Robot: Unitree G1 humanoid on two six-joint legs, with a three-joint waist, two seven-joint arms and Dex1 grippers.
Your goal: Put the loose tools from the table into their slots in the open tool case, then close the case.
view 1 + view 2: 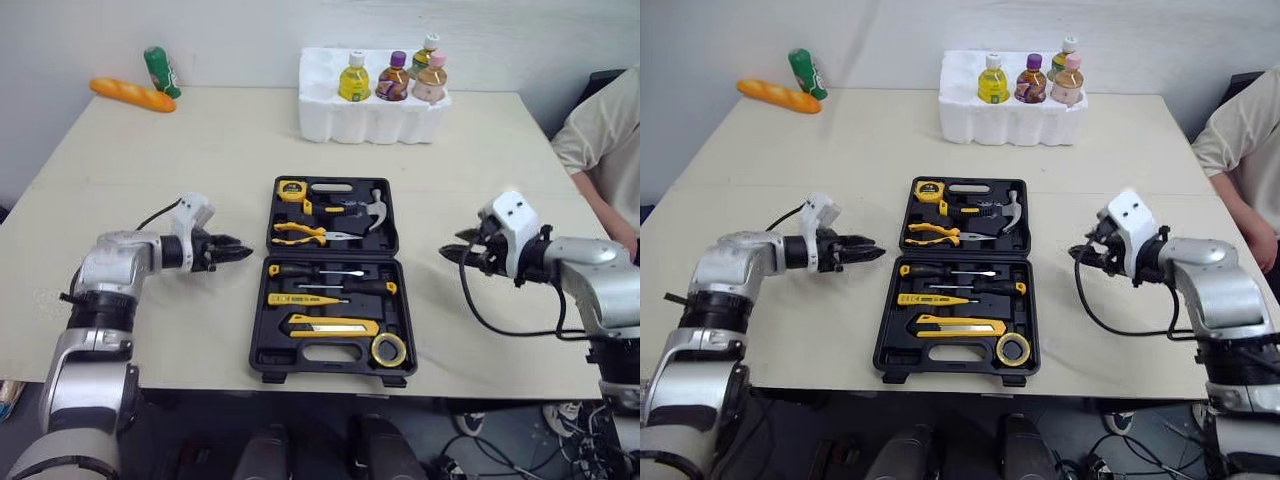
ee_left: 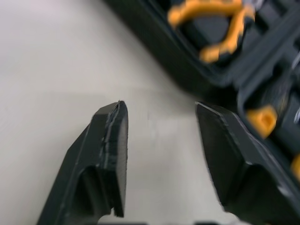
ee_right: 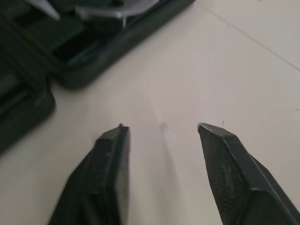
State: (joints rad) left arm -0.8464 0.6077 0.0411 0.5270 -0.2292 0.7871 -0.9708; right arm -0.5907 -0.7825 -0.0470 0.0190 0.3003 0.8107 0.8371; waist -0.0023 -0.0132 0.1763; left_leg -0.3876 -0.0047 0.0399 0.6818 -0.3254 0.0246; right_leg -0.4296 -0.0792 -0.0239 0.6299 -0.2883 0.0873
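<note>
The black tool case (image 1: 333, 282) lies open in the middle of the table, both halves flat. Its slots hold a tape measure (image 1: 291, 189), a hammer (image 1: 374, 210), yellow pliers (image 1: 300, 234), screwdrivers (image 1: 318, 271), a utility knife (image 1: 334, 325) and a tape roll (image 1: 388, 349). My left gripper (image 1: 240, 251) hovers open just left of the case, empty, with the case edge (image 2: 187, 70) close ahead in the left wrist view. Right of the case, my right gripper (image 1: 447, 252) is open and empty over bare table; its wrist view shows the case corner (image 3: 84, 61).
A white foam tray (image 1: 370, 118) with several bottles stands at the back. A baguette (image 1: 132, 95) and a green bottle (image 1: 162, 72) lie at the back left. A person's sleeve (image 1: 600, 140) is at the right edge.
</note>
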